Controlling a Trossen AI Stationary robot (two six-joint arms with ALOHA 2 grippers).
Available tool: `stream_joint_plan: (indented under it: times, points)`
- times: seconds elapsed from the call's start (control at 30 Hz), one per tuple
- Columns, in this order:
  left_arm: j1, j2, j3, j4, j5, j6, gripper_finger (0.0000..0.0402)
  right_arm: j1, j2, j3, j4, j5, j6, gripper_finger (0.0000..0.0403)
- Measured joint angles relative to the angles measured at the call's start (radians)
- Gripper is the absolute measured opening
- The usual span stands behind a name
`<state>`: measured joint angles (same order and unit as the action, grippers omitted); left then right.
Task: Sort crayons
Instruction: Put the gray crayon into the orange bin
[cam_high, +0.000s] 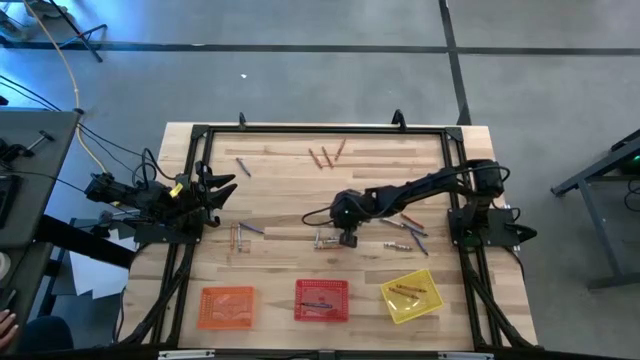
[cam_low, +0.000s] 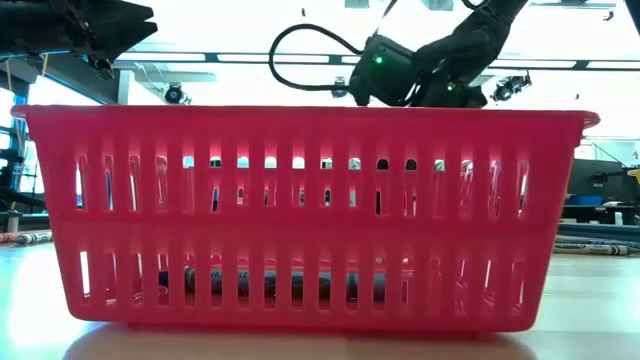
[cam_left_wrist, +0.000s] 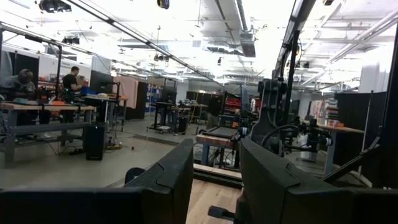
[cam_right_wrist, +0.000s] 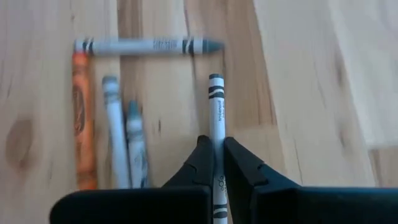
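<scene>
The left claw (cam_high: 222, 190) is being held parted and empty above the left side of the pale wooden-plank desk (cam_high: 280, 175), well apart from the thin wax crayons (cam_high: 326, 155) being left scattered across the boards. Near the desk's middle, the right claw (cam_right_wrist: 217, 163) is being kept clenched on a slim grey paper-wrapped crayon (cam_right_wrist: 216, 112) lying flat just beside an orange crayon (cam_right_wrist: 81, 118) and other grey ones. At the front edge, an orange mesh basket (cam_high: 227, 307), a red mesh basket (cam_high: 321, 300) and a yellow mesh basket (cam_high: 410, 294) are being kept in a row.
</scene>
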<state>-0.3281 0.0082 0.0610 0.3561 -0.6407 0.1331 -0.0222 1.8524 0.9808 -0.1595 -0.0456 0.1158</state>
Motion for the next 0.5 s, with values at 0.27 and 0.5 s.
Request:
stream_joint_plan:
  times: [0.27, 0.5]
  points:
    - [0.0, 0.0, 0.0, 0.0, 0.0, 0.001, 0.0117, -0.004, -0.158, -0.002, -0.075, 0.016, 0.016, 0.0003]
    - [0.0, 0.0, 0.0, 0.023, 0.001, 0.016, 0.0117, -0.001, -0.289, -0.001, -0.038, 0.059, 0.019, 0.0001]
